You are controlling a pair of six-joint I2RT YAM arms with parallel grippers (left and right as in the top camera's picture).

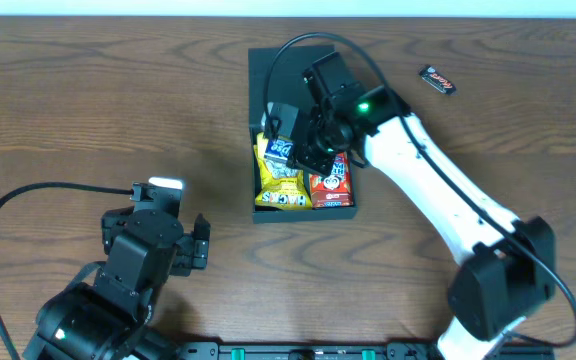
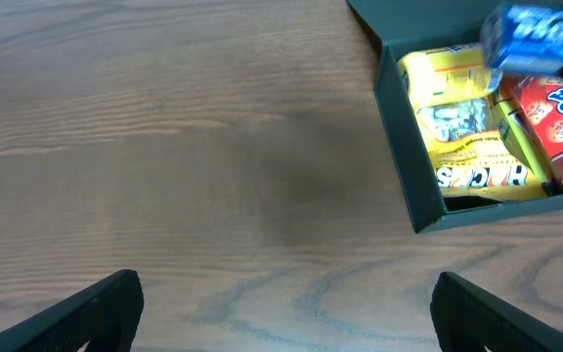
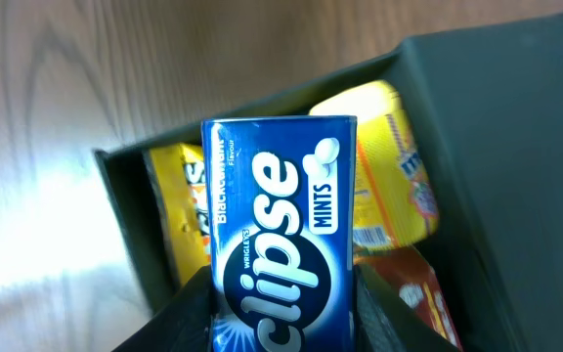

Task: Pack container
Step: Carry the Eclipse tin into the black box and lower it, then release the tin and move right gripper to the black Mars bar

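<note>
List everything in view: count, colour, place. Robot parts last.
table: one, brown wood, under everything
container: one, matte black, open, middle of table
yellow snack packet: at least one, yellow, inside container, image-left
red snack packet: one, red, inside container, beside the yellow one
Eclipse mints pack: one, blue, held above container
candy bar: one, dark wrapper, on table, image-right of container
left pincer: one, black, open, over bare table
right pincer: one, black, shut on Eclipse mints pack
</note>
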